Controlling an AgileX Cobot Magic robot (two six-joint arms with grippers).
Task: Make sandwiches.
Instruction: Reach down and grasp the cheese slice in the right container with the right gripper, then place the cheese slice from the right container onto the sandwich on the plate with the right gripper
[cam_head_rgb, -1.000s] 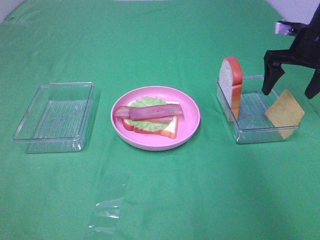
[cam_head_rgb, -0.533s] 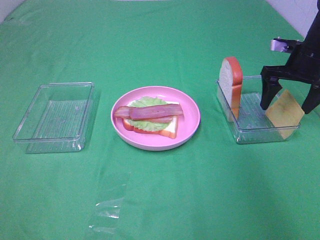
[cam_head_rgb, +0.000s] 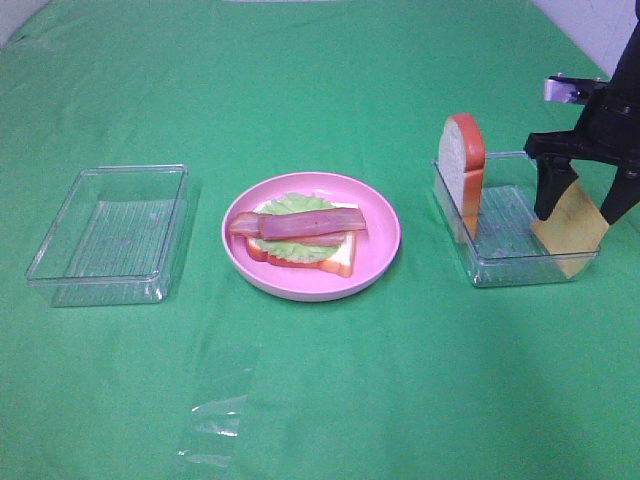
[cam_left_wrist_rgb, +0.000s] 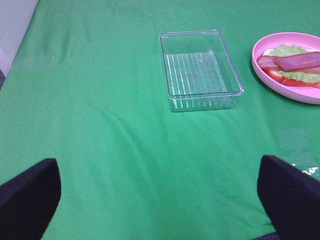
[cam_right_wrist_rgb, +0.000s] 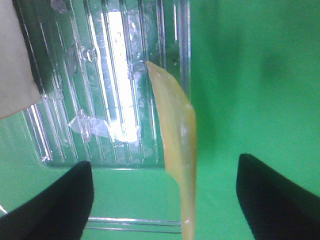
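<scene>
My right claw (cam_head_rgb: 582, 206) sits at the right edge of the frame, jaws apart on either side of the yellow cheese square (cam_head_rgb: 570, 226) that leans on the right tray (cam_head_rgb: 478, 262)'s right wall; I doubt I'm gripping it, though the view is poor. Centre frame, the pink plate (cam_head_rgb: 380, 258) holds bread, lettuce and bacon (cam_head_rgb: 300, 224); cheese and the upright top slice (cam_head_rgb: 462, 170) remain. My left claw (cam_left_wrist_rgb: 160, 200) hangs wide open and empty, with bare cloth between tray and plate

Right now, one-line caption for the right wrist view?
Open fingers straddle the yellow cheese square leaning on the clear tray's rim.
</scene>
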